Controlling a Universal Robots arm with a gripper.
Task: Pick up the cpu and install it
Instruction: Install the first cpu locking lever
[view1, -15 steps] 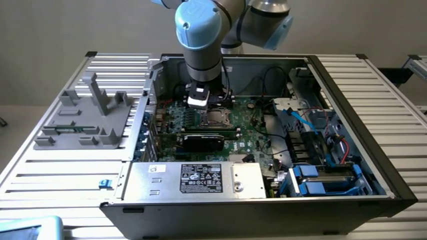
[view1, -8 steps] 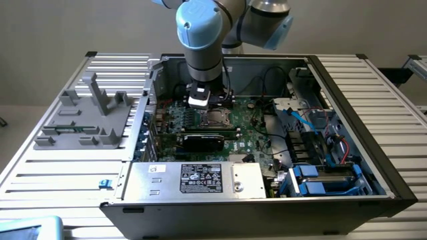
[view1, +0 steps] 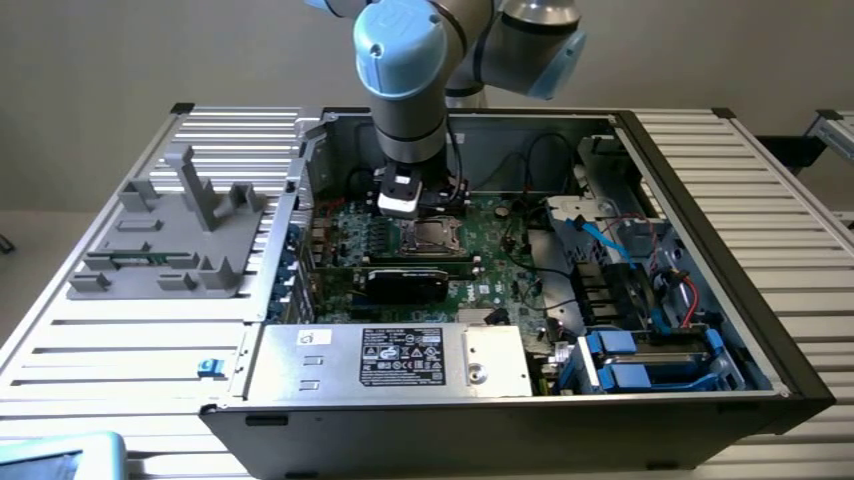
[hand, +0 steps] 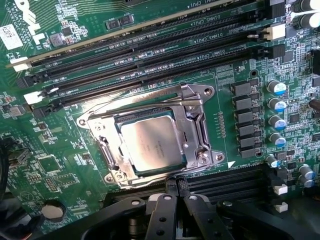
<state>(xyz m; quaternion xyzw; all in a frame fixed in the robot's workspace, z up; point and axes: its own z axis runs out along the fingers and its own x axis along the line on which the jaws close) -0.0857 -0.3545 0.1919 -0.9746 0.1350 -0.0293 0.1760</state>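
Gripper (hand: 176, 186) jaws are pressed together and hold nothing as the gripper hovers just above the motherboard (hand: 30, 130) inside your open computer case (view1: 467, 440). The cpu (hand: 151, 144) lies flat and square within its metal-framed socket (hand: 200, 130), seemingly released there to seat.

cpu (hand: 150, 142) in socket, flat, top face up.
Square chip, silvery-grey metal top with faint print and a thin darker rim; lies level inside the metal socket frame (hand: 202, 137) on the green motherboard (hand: 60, 165), about 10 o'clock from the case (view1: 534, 435) middle in the exterior view.
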